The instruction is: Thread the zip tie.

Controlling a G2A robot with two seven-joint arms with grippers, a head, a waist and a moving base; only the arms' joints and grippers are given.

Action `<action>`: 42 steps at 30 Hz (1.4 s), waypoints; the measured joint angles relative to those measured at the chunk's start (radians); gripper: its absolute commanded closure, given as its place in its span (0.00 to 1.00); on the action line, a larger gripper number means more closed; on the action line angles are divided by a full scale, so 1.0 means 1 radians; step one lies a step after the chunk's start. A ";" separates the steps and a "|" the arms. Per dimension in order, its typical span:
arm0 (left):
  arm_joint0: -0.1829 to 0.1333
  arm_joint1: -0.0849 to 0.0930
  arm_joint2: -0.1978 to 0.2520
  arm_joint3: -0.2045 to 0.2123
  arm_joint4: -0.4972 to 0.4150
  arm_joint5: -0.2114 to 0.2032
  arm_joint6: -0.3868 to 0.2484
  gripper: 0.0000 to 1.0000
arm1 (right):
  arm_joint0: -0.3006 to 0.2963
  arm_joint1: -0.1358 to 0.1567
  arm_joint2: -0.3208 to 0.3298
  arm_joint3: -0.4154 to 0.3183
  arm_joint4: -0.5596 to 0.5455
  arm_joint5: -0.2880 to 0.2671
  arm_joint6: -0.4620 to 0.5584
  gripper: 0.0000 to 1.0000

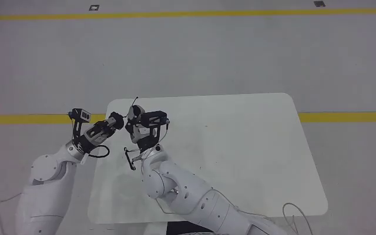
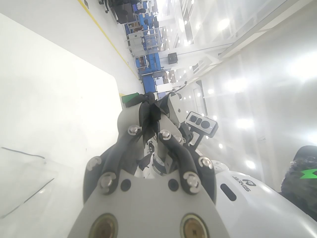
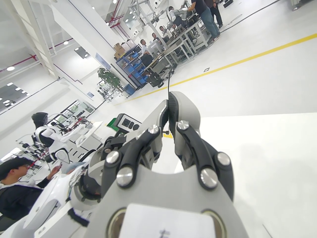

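Two arms meet over the far left corner of a white tabletop [image 1: 247, 153], their tips almost touching. The right arm [image 1: 176, 188] has its jaws pressed shut on the zip tie [image 3: 169, 87]. The thin black strip sits clamped between the two grey fingers [image 3: 184, 105] and runs straight out past their tips. From above, its free end [image 1: 135, 101] pokes out beyond the right jaws, on the side away from the robot and clear of the tabletop.

The left arm [image 1: 59, 164] holds its jaws just beside the right jaws and points at them from the side. Its fingers [image 2: 148, 117] are wrapped in black and drawn narrow, pad against pad. Whether any part of the zip tie lies between them cannot be told, since the black wrapping hides the gap. The grey back of a right finger stands directly beyond the left fingertips. A small wrist camera [image 3: 126, 122] on the left arm shows just beside the right jaws.

Well apart from the left jaws, a thin dark strip [image 2: 23, 152] lies flat on the tabletop, along a clear sheet [image 2: 29, 174].
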 measured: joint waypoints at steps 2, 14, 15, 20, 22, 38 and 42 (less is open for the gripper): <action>0.000 0.000 0.000 0.000 0.000 0.000 0.000 1.00 | 0.000 0.000 0.001 0.001 0.001 -0.001 0.003 1.00; 0.000 0.000 0.000 0.000 0.000 0.000 0.000 1.00 | 0.004 -0.003 0.002 0.004 0.002 -0.003 0.006 1.00; 0.000 0.000 0.000 0.000 0.000 0.000 0.000 1.00 | 0.004 -0.003 0.002 0.003 0.001 -0.003 0.005 1.00; 0.000 0.000 0.000 0.000 0.000 0.000 0.000 1.00 | 0.002 -0.002 0.002 0.001 -0.002 -0.002 0.003 1.00; 0.000 0.000 0.000 0.000 0.000 0.000 0.000 1.00 | 0.002 -0.002 0.002 0.000 -0.002 -0.001 0.003 1.00; 0.000 0.000 0.000 0.000 0.000 0.000 0.000 1.00 | 0.009 -0.006 -0.002 0.018 0.014 -0.008 0.016 1.00; 0.000 0.000 0.000 0.000 0.000 0.000 0.000 1.00 | 0.010 -0.006 -0.004 0.021 0.022 -0.009 0.023 1.00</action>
